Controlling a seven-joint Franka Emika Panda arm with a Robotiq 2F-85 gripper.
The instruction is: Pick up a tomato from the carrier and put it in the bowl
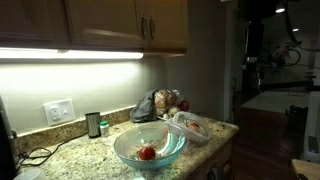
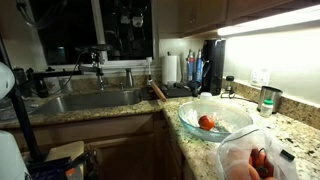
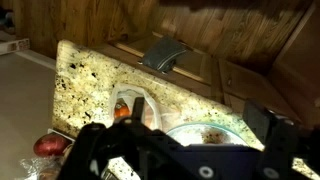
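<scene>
Clear approach from above
Bowl (image 1: 122, 143) and carrier (image 1: 200, 130) sit close together on the surface (image 1: 85, 152); bag (image 1: 150, 106) crowds behind, cabinets (image 1: 100, 22) cap the headroom.

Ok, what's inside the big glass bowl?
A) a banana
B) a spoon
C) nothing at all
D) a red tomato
D: a small red tomato lies in the bottom of the bowl, as both exterior views show.
</scene>
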